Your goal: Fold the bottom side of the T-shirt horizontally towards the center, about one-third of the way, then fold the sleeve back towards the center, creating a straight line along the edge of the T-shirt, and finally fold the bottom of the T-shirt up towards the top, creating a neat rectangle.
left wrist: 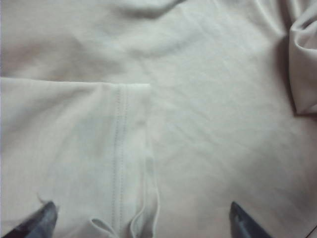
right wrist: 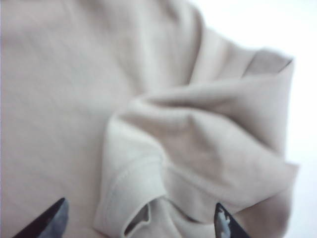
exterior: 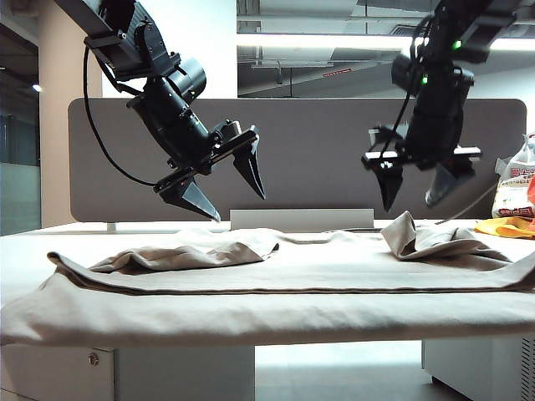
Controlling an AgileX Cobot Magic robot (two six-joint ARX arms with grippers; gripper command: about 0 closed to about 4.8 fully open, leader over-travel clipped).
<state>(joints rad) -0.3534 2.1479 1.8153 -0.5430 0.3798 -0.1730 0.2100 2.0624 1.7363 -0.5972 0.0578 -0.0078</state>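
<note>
On the table (exterior: 25, 251), the T-shirt (exterior: 276, 284) overhangs; left gripper (exterior: 226, 188) and right gripper (exterior: 415, 185) hover above, jaws open, empty.

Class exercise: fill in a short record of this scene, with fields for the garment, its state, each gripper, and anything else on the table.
garment: beige T-shirt spread over the table
state: partly folded, near edge hanging over the table front, bunched fabric at both ends
left gripper: open, empty, above the shirt's left side
right gripper: open, empty, above the crumpled right end
other: white-and-yellow bag at far right
</note>
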